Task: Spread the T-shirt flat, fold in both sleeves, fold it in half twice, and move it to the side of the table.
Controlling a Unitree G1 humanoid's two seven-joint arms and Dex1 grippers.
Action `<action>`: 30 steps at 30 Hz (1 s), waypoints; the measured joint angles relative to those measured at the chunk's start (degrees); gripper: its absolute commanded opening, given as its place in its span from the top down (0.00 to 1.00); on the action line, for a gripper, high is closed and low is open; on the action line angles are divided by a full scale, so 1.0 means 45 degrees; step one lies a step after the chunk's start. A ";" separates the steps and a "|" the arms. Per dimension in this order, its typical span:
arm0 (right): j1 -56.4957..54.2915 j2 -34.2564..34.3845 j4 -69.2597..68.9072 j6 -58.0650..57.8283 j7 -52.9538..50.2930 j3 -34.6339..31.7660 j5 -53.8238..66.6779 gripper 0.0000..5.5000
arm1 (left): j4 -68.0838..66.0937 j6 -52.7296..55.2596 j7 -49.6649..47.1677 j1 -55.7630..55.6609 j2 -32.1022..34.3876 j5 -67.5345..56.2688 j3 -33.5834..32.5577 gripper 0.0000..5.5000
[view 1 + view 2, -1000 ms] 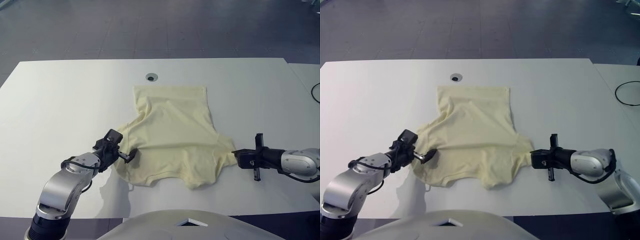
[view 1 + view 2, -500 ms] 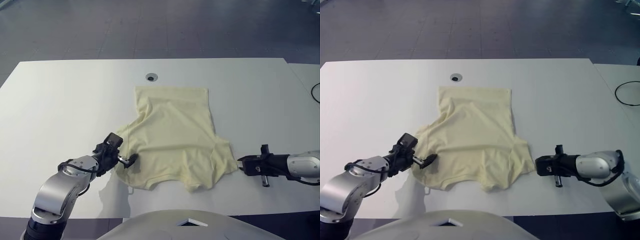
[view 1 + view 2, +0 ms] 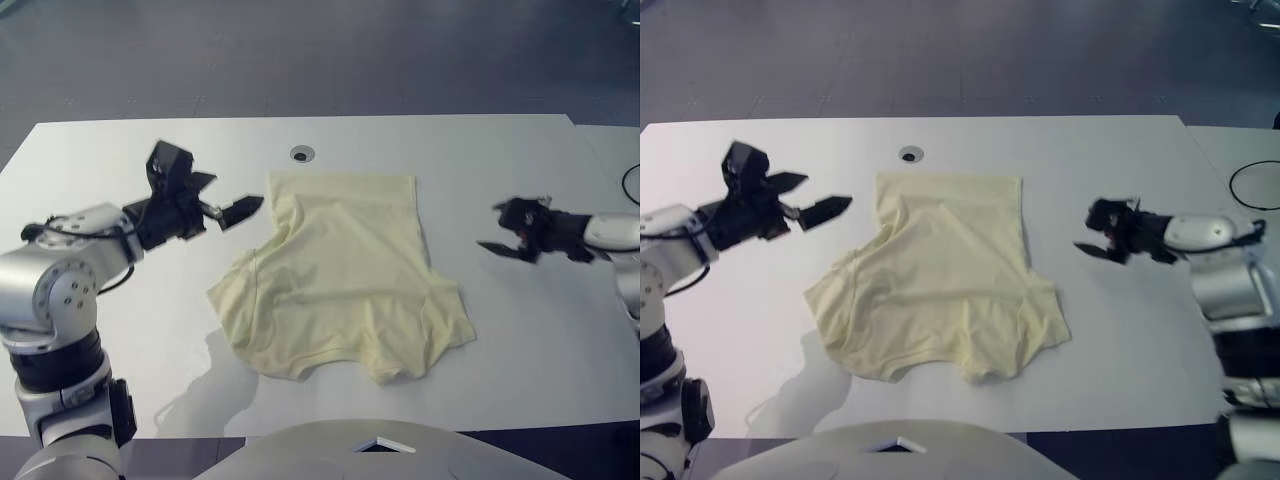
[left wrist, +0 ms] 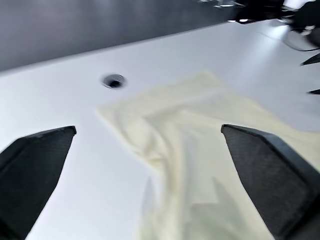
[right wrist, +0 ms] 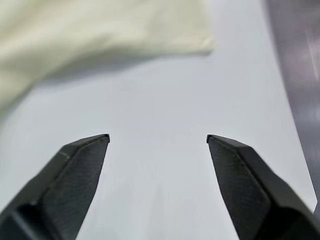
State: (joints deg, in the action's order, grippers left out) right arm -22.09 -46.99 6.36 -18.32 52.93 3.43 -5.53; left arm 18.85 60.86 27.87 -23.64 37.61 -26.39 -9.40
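The left arm [image 3: 60,290] and right arm [image 3: 610,230] are rounded silver-grey shells, with a thin black cable [image 3: 118,278] looping off the left. Both the left gripper [image 3: 238,188] and right gripper [image 3: 488,226] are black and wedge-fingered.

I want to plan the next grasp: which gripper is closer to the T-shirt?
The left gripper: its open fingers point at the far left corner of the T-shirt, while the right gripper stands farther off across the table.

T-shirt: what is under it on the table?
The T-shirt lies on the white table. Nothing sticks out at its edges; whatever the cloth covers cannot be seen.
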 measured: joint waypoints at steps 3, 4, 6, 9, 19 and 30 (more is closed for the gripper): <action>-0.1245 0.1606 0.1396 -0.0132 -0.0901 0.0191 0.0131 0.16 | -0.2774 -0.2324 -0.0023 -0.0963 -0.0220 0.1766 0.1691 0.02; -0.1532 0.2074 0.1802 -0.0127 -0.1180 0.0198 0.0165 0.12 | -0.3758 -0.3020 0.0018 -0.1313 -0.0393 0.2214 0.2187 0.02; -0.1917 0.2881 0.2490 -0.0125 -0.1763 0.0187 0.0294 0.07 | -0.6082 -0.4525 0.0106 -0.2198 -0.0988 0.3083 0.3127 0.02; -0.1987 0.3582 0.2759 -0.0262 -0.2284 0.0163 0.0578 0.02 | -0.9338 -0.6449 0.0140 -0.3434 -0.2073 0.3711 0.3842 0.02; -0.1157 0.5153 -0.0769 -0.3060 -0.3992 -0.0925 0.2189 0.02 | -1.9152 -1.2424 -0.0816 -0.6185 -0.3556 0.6448 0.4819 0.02; -0.1123 0.5085 -0.4176 -0.5742 -0.4666 -0.1221 0.3484 0.02 | -2.0736 -1.3757 -0.2384 -0.6487 -0.3133 0.7598 0.4441 0.02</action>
State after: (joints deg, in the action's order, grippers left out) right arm -27.14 -24.11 -12.43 -44.16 31.94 -2.06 10.15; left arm -74.46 -1.05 17.14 -52.83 23.51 7.80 10.58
